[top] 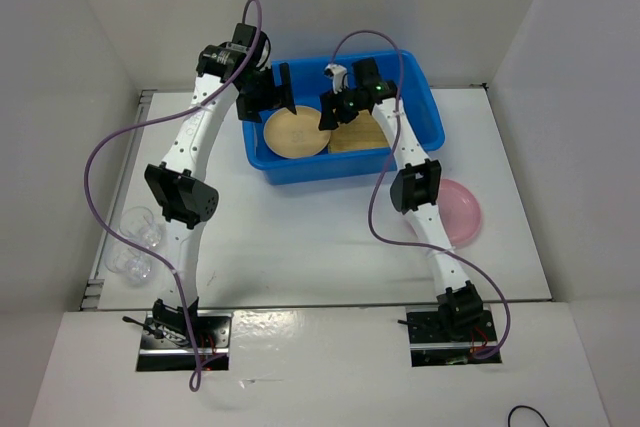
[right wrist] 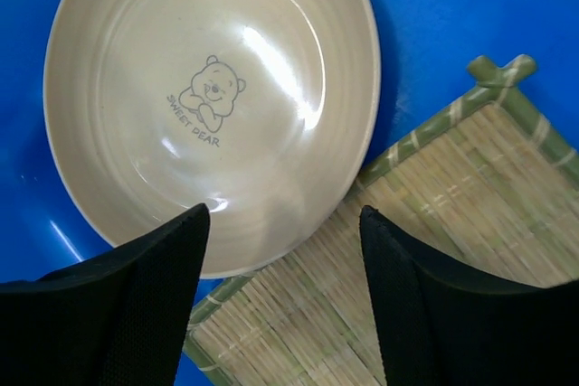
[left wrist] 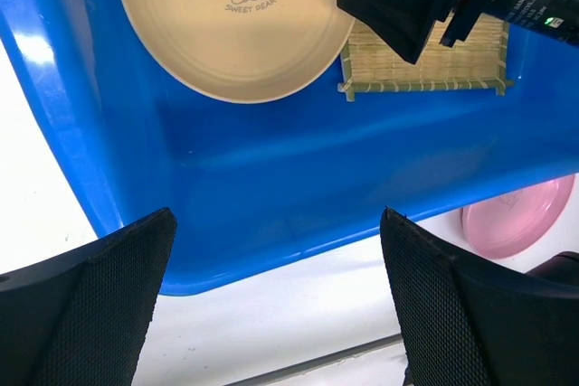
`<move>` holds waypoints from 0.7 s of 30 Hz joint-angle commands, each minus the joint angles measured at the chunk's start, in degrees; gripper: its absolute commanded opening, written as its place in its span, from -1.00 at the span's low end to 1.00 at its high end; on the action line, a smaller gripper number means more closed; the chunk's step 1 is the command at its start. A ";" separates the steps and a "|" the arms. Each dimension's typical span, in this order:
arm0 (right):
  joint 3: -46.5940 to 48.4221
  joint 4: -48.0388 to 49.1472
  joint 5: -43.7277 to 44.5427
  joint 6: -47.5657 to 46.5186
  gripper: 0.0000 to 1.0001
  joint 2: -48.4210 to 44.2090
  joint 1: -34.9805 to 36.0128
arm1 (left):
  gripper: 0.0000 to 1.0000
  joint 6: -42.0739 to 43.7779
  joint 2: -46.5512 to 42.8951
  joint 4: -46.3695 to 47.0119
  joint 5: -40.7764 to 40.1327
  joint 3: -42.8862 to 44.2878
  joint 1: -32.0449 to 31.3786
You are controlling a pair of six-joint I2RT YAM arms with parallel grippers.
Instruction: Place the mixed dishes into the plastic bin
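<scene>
The left gripper and right gripper, both wide apart and empty, hang close together with the big blue plastic bin just below, and could bump each other pulling out.

**A Robot Lab Bench Set with Tableware**

The setting is a robotics lab cell. A plain white table is boxed in by bare white panels. Two white-and-black robot arms are bolted to metal plates at its near edge, with purple cables looping loosely from them. The only homely things are a blue plastic bin, a tan plate with a cartoon bear, a bamboo mat, a pink plate and clear cups.
</scene>
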 commanded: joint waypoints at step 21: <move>2.60 1.00 -4.06 1.18 -1.00 0.65 -1.15 | 1.00 -2.62 -3.20 0.04 -4.03 -2.66 -0.39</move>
